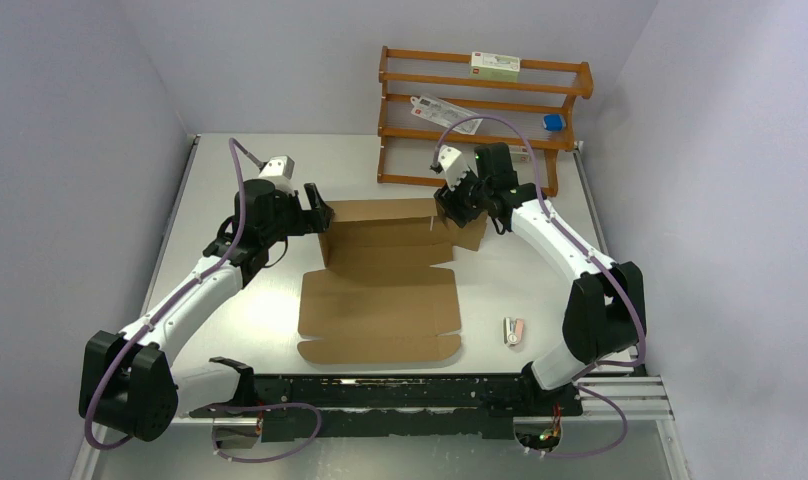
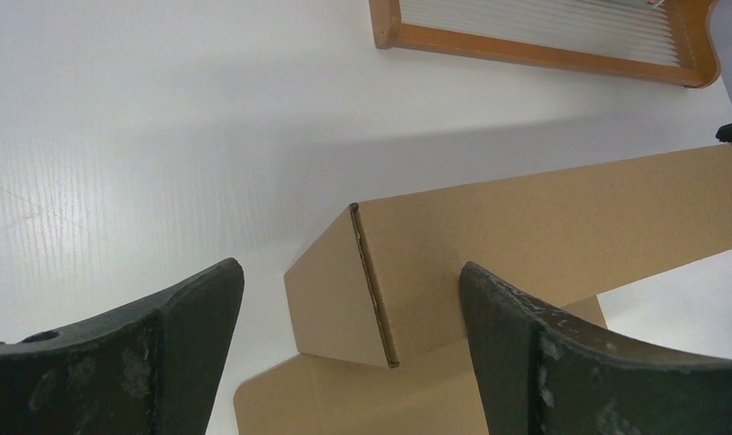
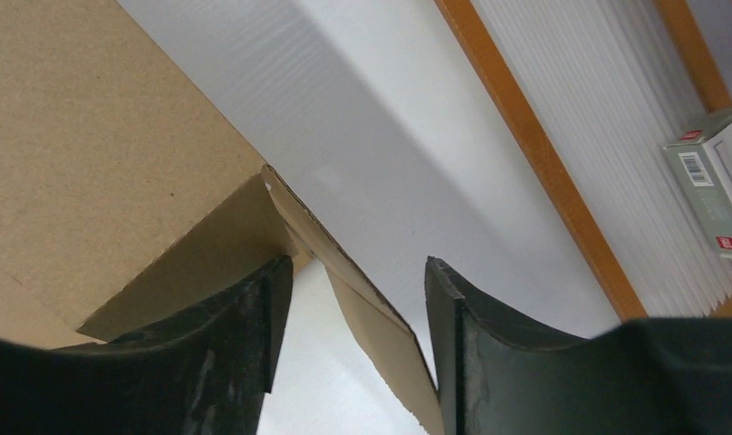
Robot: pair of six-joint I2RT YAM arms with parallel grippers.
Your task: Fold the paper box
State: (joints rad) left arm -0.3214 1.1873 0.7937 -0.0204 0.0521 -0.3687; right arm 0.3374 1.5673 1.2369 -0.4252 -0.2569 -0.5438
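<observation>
At the left of the matte white counter (image 1: 330, 160), the left claw (image 2: 349, 267) stands wide open. Its dull black, scuffed fingers (image 2: 190, 335) curve in on either side of the left corner of the box's raised back wall, and neither visibly presses it. The paper box (image 1: 380, 310) lies mid-counter and is plain brown corrugated cardboard. Its broad front panel lies flat, with notched corners, toward the near edge, and its back wall is folded upright toward the far edge. At the right end of that wall, the right claw (image 3: 358, 265) has its jaws parted around a thin, bent side flap. The right finger sits against the flap, and a gap shows between the flap and the left one. Just behind, at the far right corner, stands a slatted orange-brown wooden rack (image 2: 525, 52) with a small white-green carton (image 1: 495, 66) on its top shelf. A small pale object (image 1: 513, 331) lies on the counter near the right front.
</observation>
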